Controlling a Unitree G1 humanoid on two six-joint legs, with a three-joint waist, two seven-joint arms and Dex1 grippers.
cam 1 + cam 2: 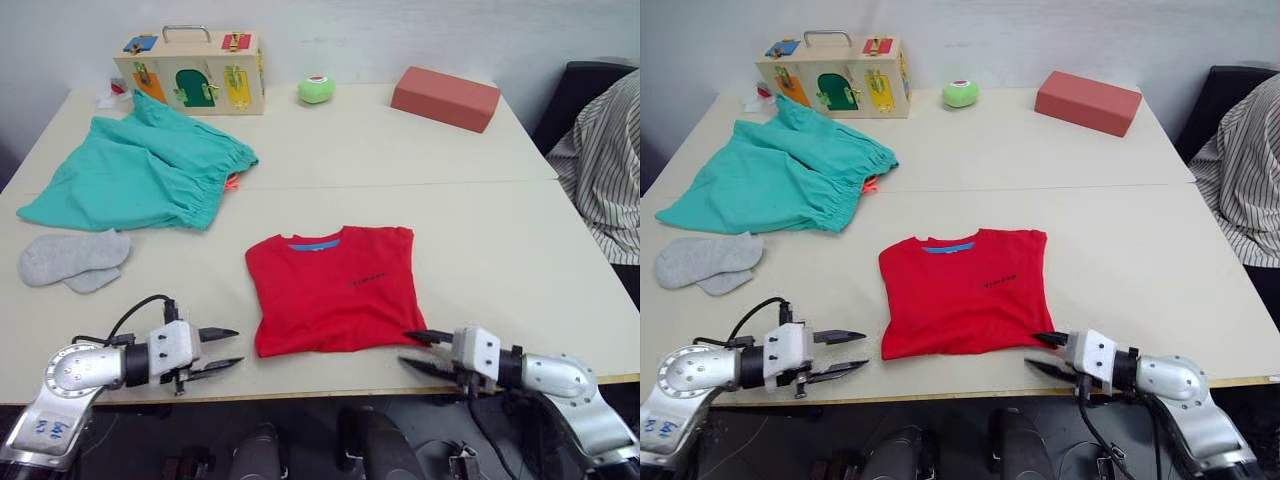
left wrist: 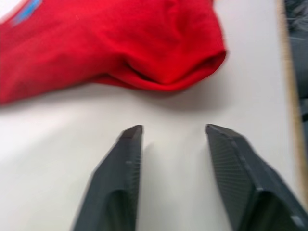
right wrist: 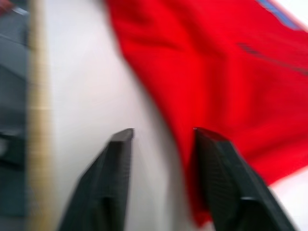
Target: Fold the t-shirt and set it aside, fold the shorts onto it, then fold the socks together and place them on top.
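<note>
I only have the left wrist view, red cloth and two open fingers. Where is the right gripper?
Observer: The right gripper sits open at the t-shirt's near right corner, mirroring the left gripper at the near left corner.
Operator: Is the right one holding cloth?
Observer: No, in its wrist view one finger lies over the red hem, but the jaws are apart.
Operator: Where are the other clothes?
Observer: The shorts lie spread out at the far left of the table, with the socks just nearer than them.
</note>
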